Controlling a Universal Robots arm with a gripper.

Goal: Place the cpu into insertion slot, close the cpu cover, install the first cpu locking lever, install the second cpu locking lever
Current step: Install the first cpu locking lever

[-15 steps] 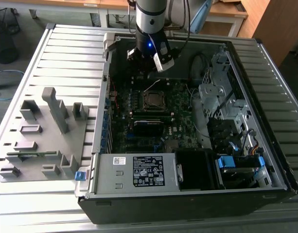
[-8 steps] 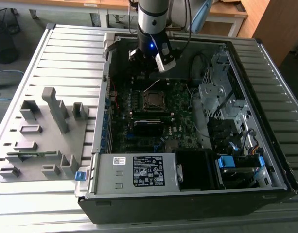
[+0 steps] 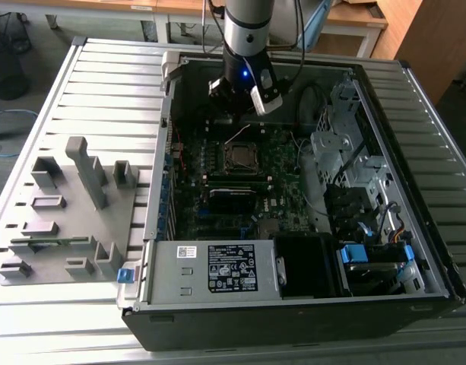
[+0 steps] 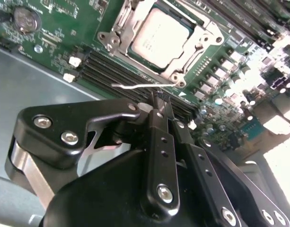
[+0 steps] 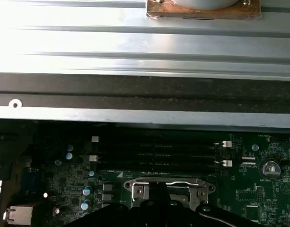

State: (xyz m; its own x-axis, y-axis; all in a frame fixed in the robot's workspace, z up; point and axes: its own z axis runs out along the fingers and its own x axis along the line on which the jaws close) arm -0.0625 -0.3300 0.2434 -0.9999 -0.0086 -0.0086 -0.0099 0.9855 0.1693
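Note:
The cpu (image 4: 161, 35), a dull silver square, lies in the socket on the green motherboard (image 4: 64, 28). The silvery cpu cover (image 4: 135, 57) lies flat around it, framing its top. A thin wire locking lever (image 4: 135, 86) sticks out along the socket's near edge, over the black memory slots (image 4: 107, 71). My gripper (image 4: 157, 97) is shut, its two black fingers pressed together, with the tips right at that lever. In the exterior view the gripper (image 3: 234, 114) hangs inside the open computer case just behind the socket (image 3: 240, 156). The first wrist view has the socket's edge (image 5: 168, 185) below the memory slots (image 5: 154, 151).
The case's metal wall (image 5: 135, 90) rises close behind the board. A power supply (image 3: 210, 270) fills the front of the case, and a drive cage (image 3: 347, 152) with cables stands on the exterior view's right. A grey fixture with upright blocks (image 3: 65, 205) lies outside on the exterior view's left.

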